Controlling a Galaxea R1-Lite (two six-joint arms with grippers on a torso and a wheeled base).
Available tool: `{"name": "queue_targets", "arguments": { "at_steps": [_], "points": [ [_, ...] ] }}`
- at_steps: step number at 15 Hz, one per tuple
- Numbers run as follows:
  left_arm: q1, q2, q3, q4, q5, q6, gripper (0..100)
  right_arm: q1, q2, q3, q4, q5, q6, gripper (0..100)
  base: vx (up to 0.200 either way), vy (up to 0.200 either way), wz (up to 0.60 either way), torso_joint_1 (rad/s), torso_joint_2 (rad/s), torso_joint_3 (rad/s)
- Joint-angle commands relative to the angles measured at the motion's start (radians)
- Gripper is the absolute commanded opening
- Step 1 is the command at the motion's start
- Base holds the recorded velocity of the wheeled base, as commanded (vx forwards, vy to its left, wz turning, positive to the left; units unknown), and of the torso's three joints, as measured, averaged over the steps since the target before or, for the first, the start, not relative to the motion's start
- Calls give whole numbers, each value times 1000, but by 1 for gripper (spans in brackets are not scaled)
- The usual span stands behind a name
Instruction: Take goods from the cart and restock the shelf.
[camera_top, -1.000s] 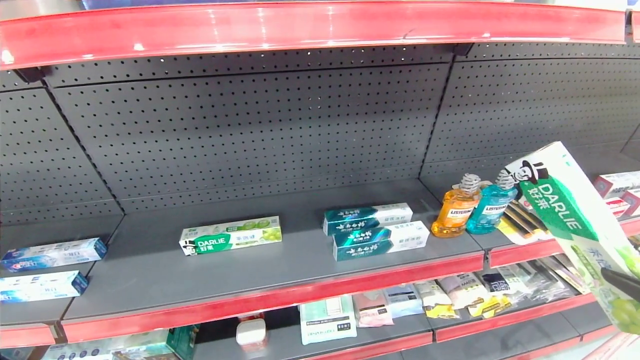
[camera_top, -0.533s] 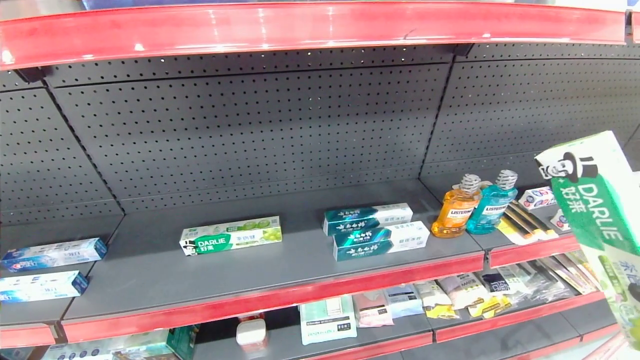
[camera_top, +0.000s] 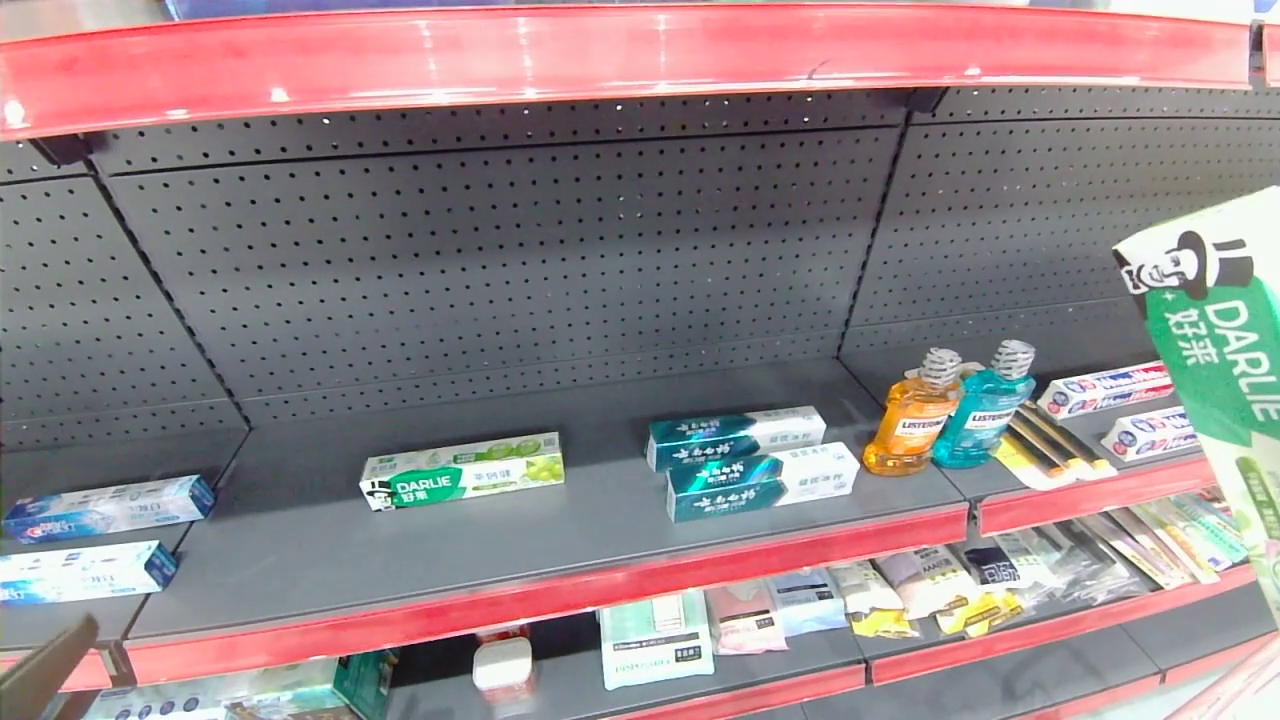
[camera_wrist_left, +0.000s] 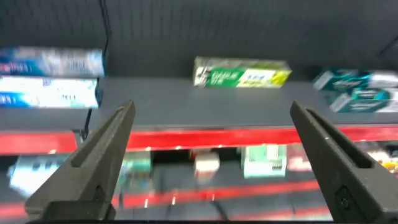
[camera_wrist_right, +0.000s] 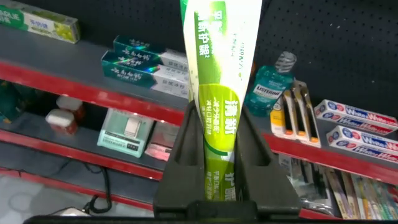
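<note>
My right jaws are clamped on the lower end of a green toothpaste box (camera_wrist_right: 219, 68). It stands nearly upright in the air, up and to the right of the orange mouthwash bottle (camera_top: 910, 425) that sits on the shelf (camera_top: 560, 585). Two teal toothpaste boxes (camera_top: 752, 462) lie on the shelf just left of that bottle, and a matching green box (camera_top: 461, 470) lies farther left. My left jaws are spread wide with nothing between them, low and far left of the bottle.
</note>
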Motion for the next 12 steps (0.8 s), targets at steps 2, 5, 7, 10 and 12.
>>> {"name": "queue_targets", "arguments": {
  "at_steps": [2, 5, 7, 10, 12],
  "points": [
    [12, 652, -193, -12, 39, -19, 100, 3, 60, -45, 0, -34, -2, 0, 0, 0, 0, 0, 0, 0],
    [-7, 828, -235, -18, 33, 84, 100, 4, 86, -64, 0, -33, -19, 0, 0, 0, 0, 0, 0, 0],
    [-42, 948, -267, -68, 36, 78, 100, 7, 92, -67, 0, -33, -29, 0, 0, 0, 0, 0, 0, 0],
    [-68, 1077, -262, -269, 58, 72, 100, 6, 94, -68, 0, -34, -29, 0, 0, 0, 0, 0, 0, 0],
    [-85, 1132, -274, -332, 59, 73, 100, 6, 92, -68, 0, -34, -37, 0, 0, 0, 0, 0, 0, 0]
  ]
}}
